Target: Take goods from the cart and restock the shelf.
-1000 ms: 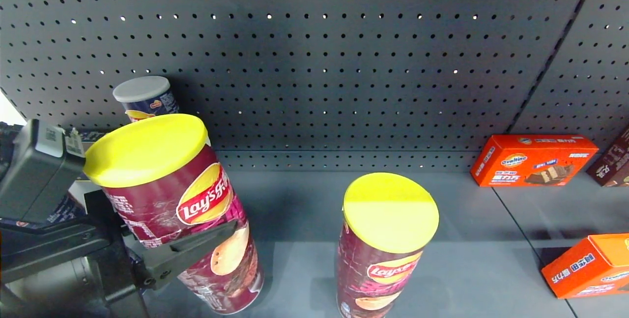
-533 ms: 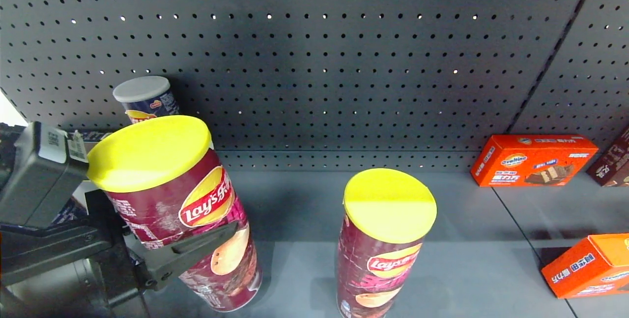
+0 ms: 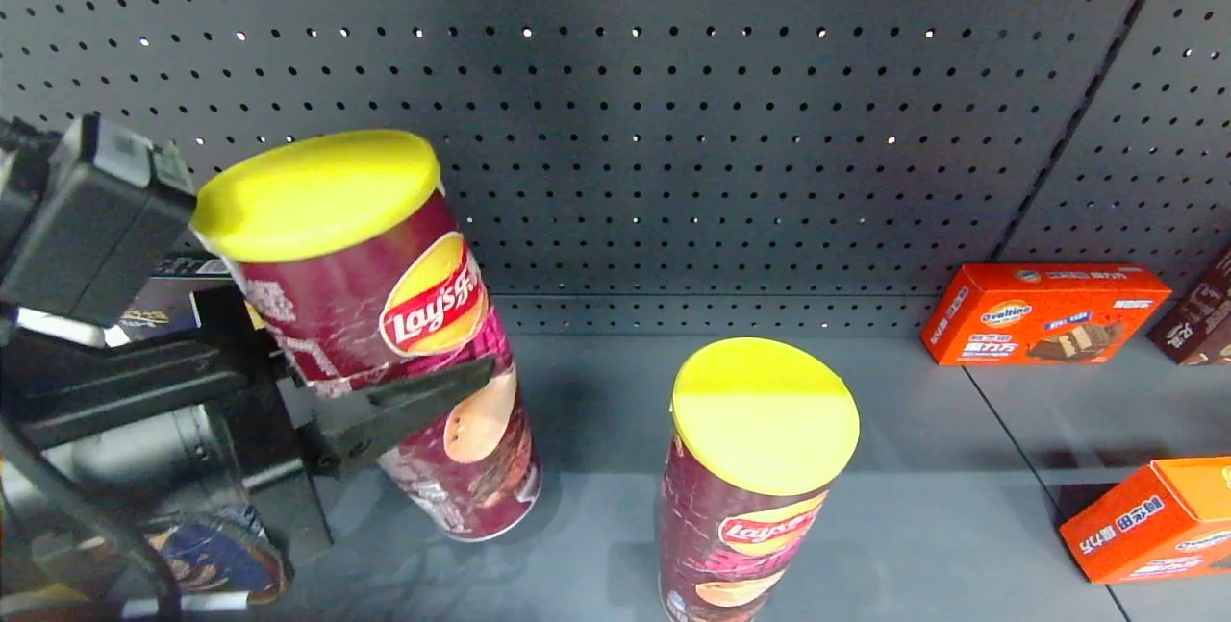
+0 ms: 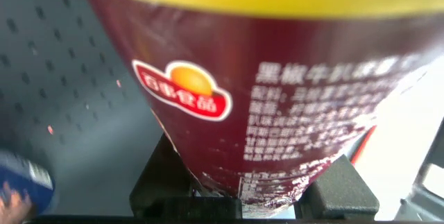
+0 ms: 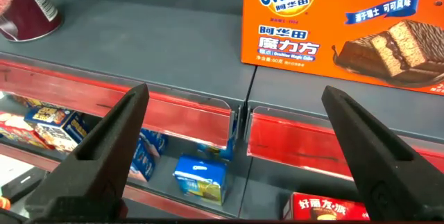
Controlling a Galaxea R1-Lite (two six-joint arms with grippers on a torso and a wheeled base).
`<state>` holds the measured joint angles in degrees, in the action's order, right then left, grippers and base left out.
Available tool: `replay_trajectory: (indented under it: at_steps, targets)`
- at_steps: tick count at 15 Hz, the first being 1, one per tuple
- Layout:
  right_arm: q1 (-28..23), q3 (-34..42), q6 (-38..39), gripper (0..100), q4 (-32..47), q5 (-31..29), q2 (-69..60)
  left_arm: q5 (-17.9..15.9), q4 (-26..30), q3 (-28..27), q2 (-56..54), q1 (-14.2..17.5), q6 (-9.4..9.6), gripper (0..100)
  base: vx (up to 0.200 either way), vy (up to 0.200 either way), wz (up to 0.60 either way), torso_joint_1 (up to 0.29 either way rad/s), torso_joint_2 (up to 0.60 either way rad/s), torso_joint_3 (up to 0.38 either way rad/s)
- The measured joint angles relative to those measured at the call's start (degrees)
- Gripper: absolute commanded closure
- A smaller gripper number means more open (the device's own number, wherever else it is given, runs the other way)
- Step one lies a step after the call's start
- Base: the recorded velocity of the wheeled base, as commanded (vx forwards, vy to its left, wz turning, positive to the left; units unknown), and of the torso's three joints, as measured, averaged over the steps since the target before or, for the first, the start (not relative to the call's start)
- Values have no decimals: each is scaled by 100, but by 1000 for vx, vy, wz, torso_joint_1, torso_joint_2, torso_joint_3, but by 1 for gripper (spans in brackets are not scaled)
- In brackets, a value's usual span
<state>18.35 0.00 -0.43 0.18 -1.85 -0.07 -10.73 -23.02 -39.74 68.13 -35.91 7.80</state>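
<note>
A maroon chip can with a yellow lid (image 3: 385, 314) leans tilted over the left part of the grey shelf (image 3: 914, 526), its base low near the shelf floor. My left gripper (image 3: 370, 386) is shut on its middle, one dark finger (image 3: 404, 410) crossing the front. In the left wrist view the same can (image 4: 277, 106) sits right against the camera between both fingers (image 4: 340, 189). A second matching can (image 3: 755, 478) stands upright to the right of it. My right gripper (image 5: 239, 154) hangs open in front of the shelf's edge, holding nothing.
The perforated back panel (image 3: 673, 122) closes the shelf behind. Orange boxes lie at the right (image 3: 1043, 312) and front right (image 3: 1149, 518); one orange box (image 5: 340, 23) is above the red price rail (image 5: 173, 102). Blue packets (image 5: 201, 175) lie on the shelf below.
My left gripper has carried the held can up and farther back toward the back panel; the can now covers the small blue can that showed behind it. The standing can stays in place.
</note>
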Motion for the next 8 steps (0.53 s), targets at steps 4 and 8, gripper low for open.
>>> replay_trajectory:
  at_steps: [4, 8]
  targets:
    - [0, 0, 0, 0, 0, 0, 0, -27, -18, -745, 708, 56, 21, 100, 0, 0, 0, 0, 0, 0]
    - [0, 0, 0, 0, 0, 2, 0, -334, 27, -940, 1154, 212, 32, 100, 0, 0, 0, 0, 0, 0]
